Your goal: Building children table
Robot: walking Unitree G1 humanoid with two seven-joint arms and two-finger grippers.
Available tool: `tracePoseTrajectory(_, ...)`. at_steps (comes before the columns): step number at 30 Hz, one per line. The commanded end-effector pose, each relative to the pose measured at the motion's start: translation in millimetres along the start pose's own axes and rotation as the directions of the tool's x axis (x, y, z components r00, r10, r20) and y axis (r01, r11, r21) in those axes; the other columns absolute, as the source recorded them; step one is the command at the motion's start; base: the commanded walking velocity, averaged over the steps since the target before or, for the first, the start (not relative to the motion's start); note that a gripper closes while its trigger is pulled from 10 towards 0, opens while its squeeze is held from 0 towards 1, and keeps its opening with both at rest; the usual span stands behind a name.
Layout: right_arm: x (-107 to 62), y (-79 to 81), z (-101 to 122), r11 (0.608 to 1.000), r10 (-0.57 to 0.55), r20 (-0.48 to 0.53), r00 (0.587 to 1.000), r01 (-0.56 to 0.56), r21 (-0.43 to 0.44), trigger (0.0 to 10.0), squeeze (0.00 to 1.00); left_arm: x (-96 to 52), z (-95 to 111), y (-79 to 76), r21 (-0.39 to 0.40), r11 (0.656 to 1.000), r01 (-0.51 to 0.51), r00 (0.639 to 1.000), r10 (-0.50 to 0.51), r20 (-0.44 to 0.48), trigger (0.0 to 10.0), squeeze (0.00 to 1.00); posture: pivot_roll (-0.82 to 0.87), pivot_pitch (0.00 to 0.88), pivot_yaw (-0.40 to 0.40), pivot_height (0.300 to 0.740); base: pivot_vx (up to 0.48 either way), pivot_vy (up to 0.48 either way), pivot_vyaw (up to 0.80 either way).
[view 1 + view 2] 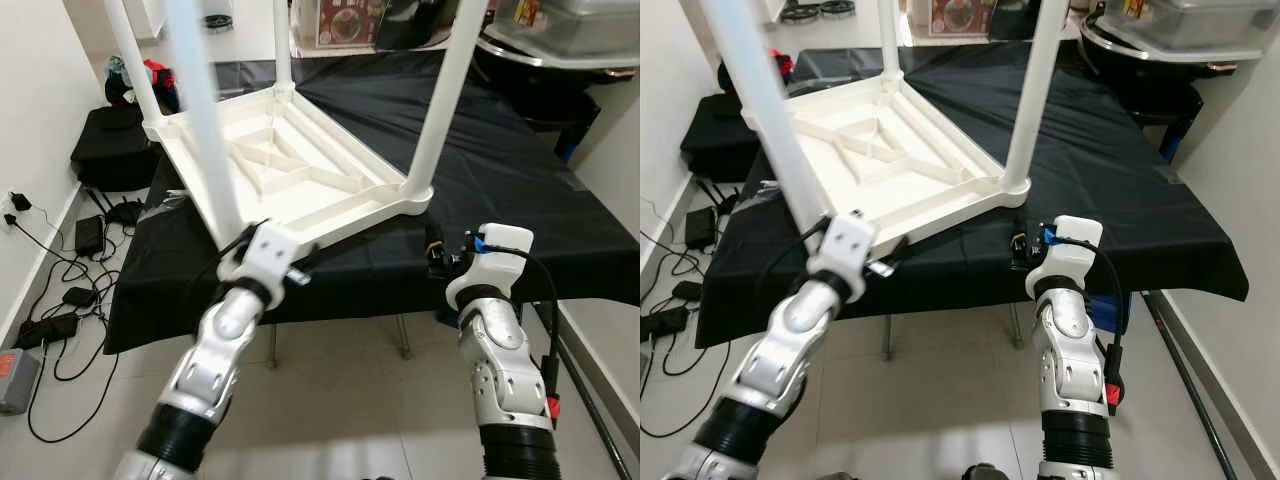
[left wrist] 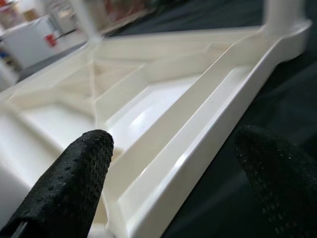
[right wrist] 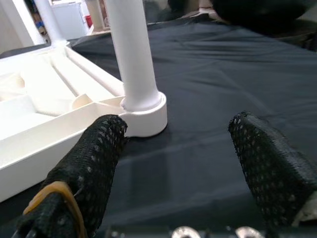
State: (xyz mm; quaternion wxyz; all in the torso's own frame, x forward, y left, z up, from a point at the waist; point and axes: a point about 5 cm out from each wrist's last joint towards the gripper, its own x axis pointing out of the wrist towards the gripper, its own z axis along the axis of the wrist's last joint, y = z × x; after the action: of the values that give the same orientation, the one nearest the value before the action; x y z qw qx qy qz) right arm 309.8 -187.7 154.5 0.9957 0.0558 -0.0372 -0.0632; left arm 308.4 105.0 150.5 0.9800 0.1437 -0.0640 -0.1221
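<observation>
Bright even indoor light, soft shadows; wrist views' backgrounds blurred.

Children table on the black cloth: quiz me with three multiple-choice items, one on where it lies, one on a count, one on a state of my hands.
1. Where is the white children table?
A. upside down on the black-covered table
B. on the floor
C. leaning on the wall

2. How many legs stand on it?
A. one
B. two
C. four

3. How do the left hand and right hand stand?
A. both open
B. both shut on a leg
C. left shut, right open

Answers: 1 A, its ribbed underside faces up on the black cloth; 2 C, one leg rises at each corner; 3 A, both wrist views show the fingers spread apart.
</observation>
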Motion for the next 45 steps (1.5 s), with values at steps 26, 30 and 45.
tracePoseTrajectory(26,-24.2,23.7,-13.0,0.993,0.117,-0.034,0.993,-0.117,-0.011,10.0,0.00,-45.1,8.3,-45.8,-0.084,0.975,0.207,0.978,-0.204,0.043,10.0,0.00,0.11,0.075,-0.030,0.740,0.000,0.000,-0.14)
tracePoseTrajectory(30,-31.3,29.2,-17.9,0.989,0.146,-0.050,0.988,-0.148,-0.028,10.0,0.00,-47.4,6.5,-49.9,-0.102,0.972,0.213,0.977,-0.210,0.032,10.0,0.00,0.11,0.073,-0.028,0.740,0.000,0.000,-0.15)
tracePoseTrajectory(45,-15.1,32.0,3.7,0.987,0.158,0.030,0.987,-0.156,-0.048,10.0,0.00,-49.0,8.8,-53.3,-0.121,0.962,0.244,0.970,-0.243,0.024,10.0,0.00,0.12,0.053,-0.034,0.740,0.000,0.000,0.21)
